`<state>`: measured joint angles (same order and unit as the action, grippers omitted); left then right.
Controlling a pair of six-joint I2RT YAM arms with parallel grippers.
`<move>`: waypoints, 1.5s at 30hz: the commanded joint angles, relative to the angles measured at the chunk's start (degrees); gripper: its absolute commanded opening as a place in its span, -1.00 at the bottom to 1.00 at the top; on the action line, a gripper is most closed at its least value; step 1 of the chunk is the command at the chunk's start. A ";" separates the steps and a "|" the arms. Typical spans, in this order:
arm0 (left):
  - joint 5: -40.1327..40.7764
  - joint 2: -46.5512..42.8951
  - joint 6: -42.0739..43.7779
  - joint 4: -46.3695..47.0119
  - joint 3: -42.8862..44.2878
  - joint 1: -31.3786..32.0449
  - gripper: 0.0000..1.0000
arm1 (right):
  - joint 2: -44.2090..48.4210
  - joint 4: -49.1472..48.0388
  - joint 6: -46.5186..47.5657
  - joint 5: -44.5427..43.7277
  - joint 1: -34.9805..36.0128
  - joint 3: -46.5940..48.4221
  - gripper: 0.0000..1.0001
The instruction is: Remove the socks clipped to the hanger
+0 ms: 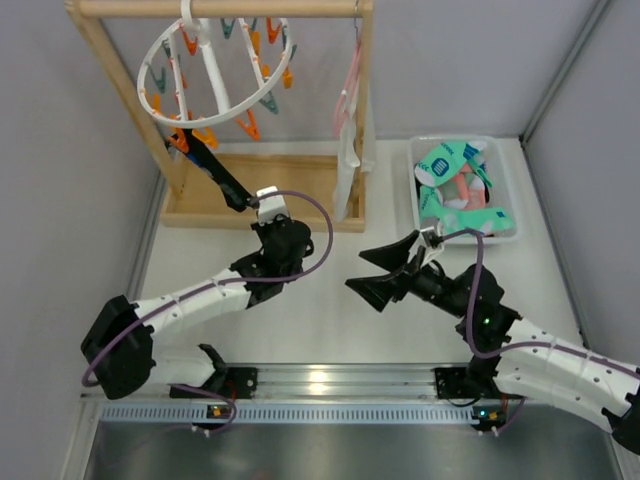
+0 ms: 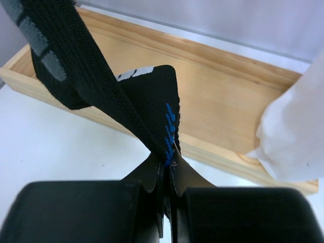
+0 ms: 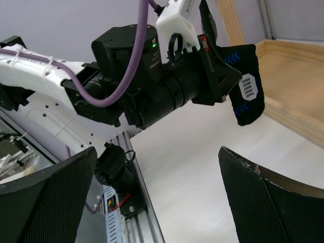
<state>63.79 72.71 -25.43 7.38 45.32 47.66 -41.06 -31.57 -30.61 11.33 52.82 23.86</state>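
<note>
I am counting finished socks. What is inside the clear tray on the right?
The clear tray holds a pile of mint-teal socks with white patterns and salmon-pink socks. Anything lower in the pile is covered, so an exact count is not possible.

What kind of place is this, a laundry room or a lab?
Probably a robot test bench: two arms bolted to a rail, grey panels around a white table, a wooden rack with a clip hanger.

A robotics lab bench: plain grey panels (image 1: 60,150) wall the white table (image 1: 330,320), with an aluminium rail (image 1: 330,385) along its near edge.
</note>
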 commanded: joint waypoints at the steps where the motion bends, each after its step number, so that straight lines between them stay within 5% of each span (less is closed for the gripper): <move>1: 3.10 1.20 4.32 1.76 3.27 3.31 -1.00 | 1.77 10.53 2.21 -2.89 0.53 7.24 0.99; 11: 1.33 11.30 17.32 1.59 11.80 8.24 -1.00 | -6.13 30.06 12.15 -5.44 0.53 29.39 0.99; 25: 3.18 23.96 46.15 1.76 21.12 12.37 -1.00 | -38.36 54.58 22.78 -15.81 1.93 70.25 0.91; 41: -1.74 23.62 55.92 1.85 22.70 12.81 -1.00 | -66.59 63.73 36.49 -33.83 8.09 109.25 0.65; 45: -2.26 23.97 56.28 1.85 23.76 12.81 -1.00 | -71.69 60.76 40.44 -36.20 8.18 112.29 0.58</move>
<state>62.30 97.67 28.95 7.35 66.37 60.36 -110.48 29.36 4.78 -20.64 60.27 132.81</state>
